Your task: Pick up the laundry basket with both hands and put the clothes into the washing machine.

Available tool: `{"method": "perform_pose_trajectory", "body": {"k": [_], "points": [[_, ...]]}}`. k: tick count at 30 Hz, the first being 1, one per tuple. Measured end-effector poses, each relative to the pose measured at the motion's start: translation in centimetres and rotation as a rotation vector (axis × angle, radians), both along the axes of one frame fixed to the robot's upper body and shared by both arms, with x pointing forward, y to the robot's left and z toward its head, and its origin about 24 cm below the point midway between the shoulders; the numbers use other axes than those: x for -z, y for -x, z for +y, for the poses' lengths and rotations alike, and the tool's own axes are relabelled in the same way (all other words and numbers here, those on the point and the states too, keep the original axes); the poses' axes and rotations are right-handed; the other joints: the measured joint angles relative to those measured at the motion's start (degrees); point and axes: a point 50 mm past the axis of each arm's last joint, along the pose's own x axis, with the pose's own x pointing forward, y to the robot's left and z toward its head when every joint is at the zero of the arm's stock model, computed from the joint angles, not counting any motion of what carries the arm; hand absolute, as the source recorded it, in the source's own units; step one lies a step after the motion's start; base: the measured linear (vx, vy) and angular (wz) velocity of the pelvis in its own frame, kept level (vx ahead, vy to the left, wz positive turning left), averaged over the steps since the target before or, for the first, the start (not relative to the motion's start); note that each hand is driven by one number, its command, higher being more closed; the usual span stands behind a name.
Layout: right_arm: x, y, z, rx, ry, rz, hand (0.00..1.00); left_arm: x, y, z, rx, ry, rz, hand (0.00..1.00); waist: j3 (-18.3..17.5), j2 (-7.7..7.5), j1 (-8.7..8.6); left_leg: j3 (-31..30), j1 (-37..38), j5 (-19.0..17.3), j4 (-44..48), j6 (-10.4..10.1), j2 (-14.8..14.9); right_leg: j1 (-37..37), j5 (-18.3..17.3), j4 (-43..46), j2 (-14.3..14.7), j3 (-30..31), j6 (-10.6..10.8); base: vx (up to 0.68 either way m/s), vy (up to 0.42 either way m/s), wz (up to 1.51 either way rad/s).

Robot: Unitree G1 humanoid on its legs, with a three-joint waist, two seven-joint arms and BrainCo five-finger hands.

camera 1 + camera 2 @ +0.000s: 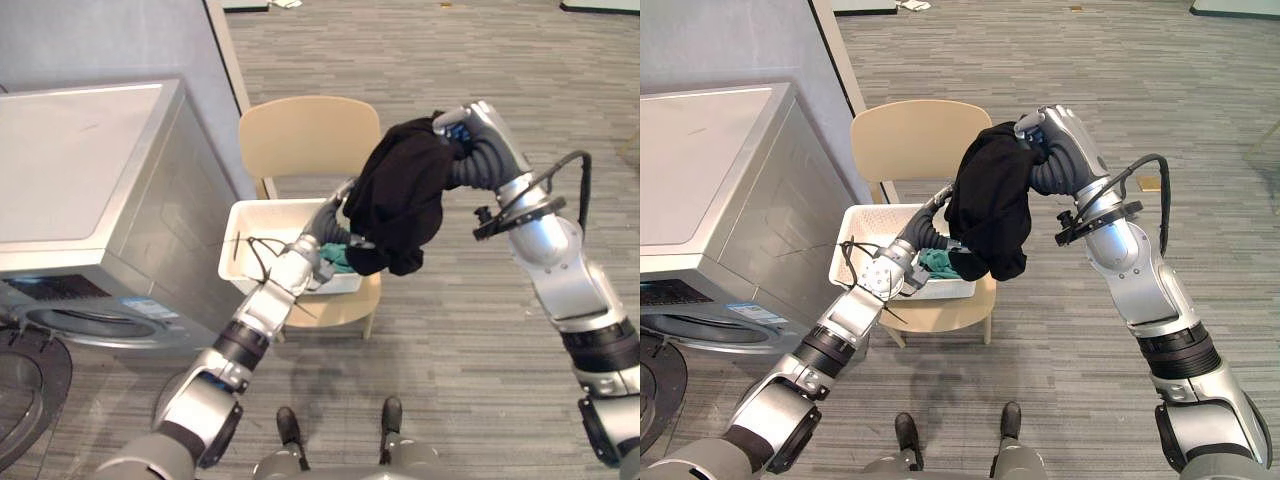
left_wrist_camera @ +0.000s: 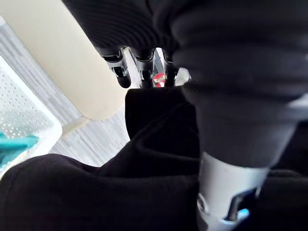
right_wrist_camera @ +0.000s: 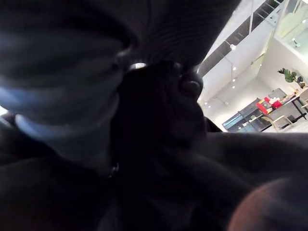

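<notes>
black garment (image 1: 400, 195) hung from right hand (image 1: 1045, 135), fingers curled into the cloth, raised at 2 o'clock of the white laundry basket (image 1: 250, 225). basket sat on tan chair (image 1: 300, 135), teal cloth (image 1: 938, 262) inside. left hand (image 1: 330, 225) reached over basket; fingers' state: cannot tell. washing machine (image 1: 80, 170) at basket's 9 o'clock.

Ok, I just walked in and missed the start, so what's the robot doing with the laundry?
The robot's right hand grips a black cloth garment, holding it above the white perforated plastic basket on the beige chair. Its left hand reaches in behind the garment. A teal cloth lies in the basket. The silver-grey washing machine stands to the left.
</notes>
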Motion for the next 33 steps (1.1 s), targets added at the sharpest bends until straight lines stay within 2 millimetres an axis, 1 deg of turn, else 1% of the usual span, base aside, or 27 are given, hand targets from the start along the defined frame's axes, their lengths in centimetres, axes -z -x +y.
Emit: {"method": "perform_pose_trajectory", "body": {"k": [5, 8, 9, 12, 16, 23, 27, 28, 31, 33], "points": [[0.2, 0.0, 0.4, -0.042, -0.037, 0.029, 1.00, -0.5, 0.2, -1.5, 0.100, 0.137, 0.080, 0.00, 0.1, -0.18, 0.04, -0.1, -0.8, 0.2, 0.0, 0.3, 0.0, -0.7, 0.1, 0.0, 0.0, -0.1, -0.1, 0.04, -0.010, 0.00], [0.5, -0.1, 1.0, -0.073, -0.037, 0.046, 1.00, -0.3, 0.4, -1.8, 0.175, 0.210, 0.163, 0.00, 0.1, -0.18, -0.04, -0.1, -0.8, 0.2, 0.0, 0.3, -0.1, -0.7, 0.4, -0.1, 0.1, -0.1, -0.4, 0.06, -0.004, -0.02], [0.6, -0.1, 1.2, -0.088, -0.044, 0.056, 1.00, -0.4, 0.4, -1.9, 0.194, 0.240, 0.193, 1.00, 0.1, -0.18, -0.04, -0.1, -0.8, 0.2, 0.0, 0.3, 0.0, -0.7, 0.4, -0.1, 0.1, -0.1, -0.5, 0.06, -0.004, -0.01], [0.5, -0.1, 1.6, -0.107, -0.053, 0.062, 1.00, -0.6, 0.2, -1.6, 0.210, 0.308, 0.229, 1.00, 0.1, -0.18, -0.06, 0.0, -0.8, 0.2, 0.0, 0.3, -0.1, -0.7, 0.5, -0.1, 0.2, -0.2, -0.6, 0.05, -0.005, 0.00], [0.1, -0.1, 2.3, -0.135, -0.047, 0.041, 1.00, -1.3, 0.1, -1.1, 0.216, 0.362, 0.230, 1.00, 0.1, -0.18, -0.11, 0.0, -0.7, 0.2, 0.1, 0.3, -0.1, -0.7, 0.5, -0.1, 0.2, -0.2, -0.6, 0.03, 0.002, 0.00], [0.6, 0.0, 3.3, -0.176, -0.068, 0.047, 1.00, -1.6, 0.3, -1.0, 0.228, 0.366, 0.215, 1.00, 0.1, -0.20, -0.12, 0.7, 0.2, 0.2, 0.0, 0.2, 0.0, 0.3, 0.8, -1.1, 0.3, 0.3, -0.8, 0.00, 0.000, -0.04], [0.6, 0.0, 3.5, -0.183, -0.078, 0.041, 1.00, -1.5, 0.7, -0.8, 0.202, 0.386, 0.192, 1.00, 0.1, -0.22, -0.23, 1.1, 0.4, 0.2, 0.0, 0.2, 0.1, 0.2, 0.7, -1.2, 0.4, 0.7, -0.7, 0.02, -0.003, -0.06], [0.8, -0.2, 3.5, -0.183, -0.099, 0.049, 0.00, -1.3, 1.0, -0.6, 0.176, 0.425, 0.182, 1.00, 0.1, -0.22, -0.35, 1.2, 0.5, 0.2, 0.0, 0.3, 0.1, 0.2, 0.6, -1.1, 0.5, 0.9, -0.5, 0.04, -0.007, -0.05], [1.5, -0.7, 3.2, -0.159, -0.117, 0.082, 0.00, -0.6, 1.4, -0.6, 0.124, 0.498, 0.196, 1.00, 0.1, -0.21, -0.22, 1.3, 0.5, 0.2, 0.0, 0.3, 0.0, 0.2, 0.6, -1.1, 0.5, 0.9, -0.5, 0.01, -0.002, -0.01], [2.0, -0.8, 3.1, -0.151, -0.120, 0.100, 0.00, -0.2, 1.5, -0.2, 0.089, 0.519, 0.198, 1.00, 0.1, -0.22, -0.14, 1.2, 0.5, 0.2, 0.0, 0.2, 0.1, 0.2, 0.6, -1.1, 0.5, 0.9, -0.5, 0.00, 0.000, 0.00]]}}
